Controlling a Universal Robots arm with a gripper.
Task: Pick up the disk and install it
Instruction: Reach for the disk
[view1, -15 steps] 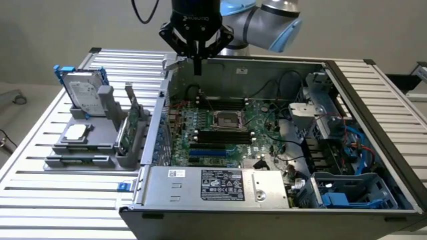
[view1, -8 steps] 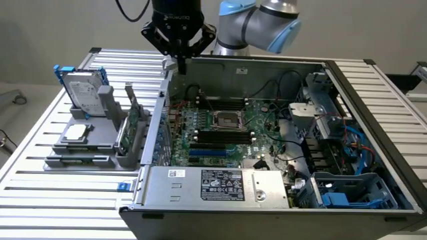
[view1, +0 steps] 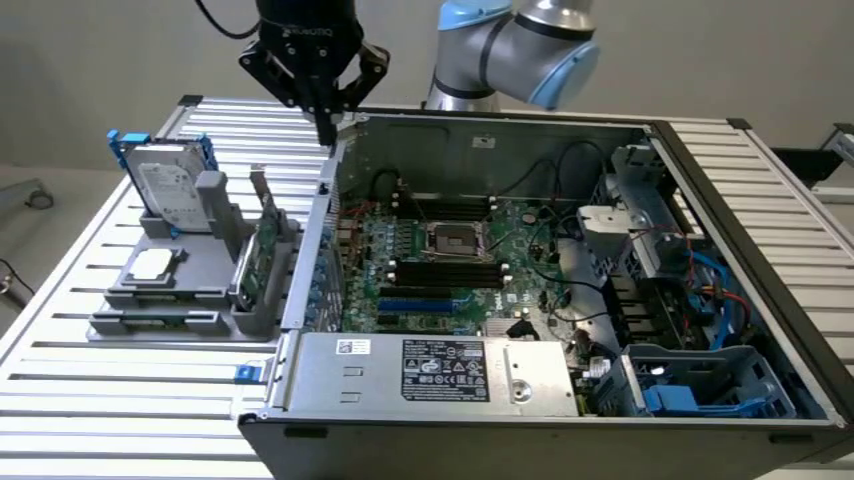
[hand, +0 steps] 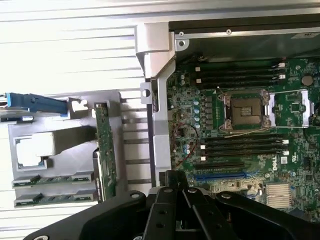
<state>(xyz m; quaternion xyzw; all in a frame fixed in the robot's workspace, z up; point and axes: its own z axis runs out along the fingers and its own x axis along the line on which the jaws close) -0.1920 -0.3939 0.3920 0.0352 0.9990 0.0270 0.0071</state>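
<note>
One disk (view1: 167, 185) (upright in holder (view1: 160, 325)) | one gripper (view1: 326, 116), closed, empty

The black body of the tool (view1: 324, 112) reads ROBOTIQ. The motherboard (hand: 187, 120) carries DELL in white, near the processor socket (hand: 246, 111). The power supply label (view1: 445, 357) cannot be read.

Bright, even light; glare washes out the slatted table (hand: 65, 55)
</note>
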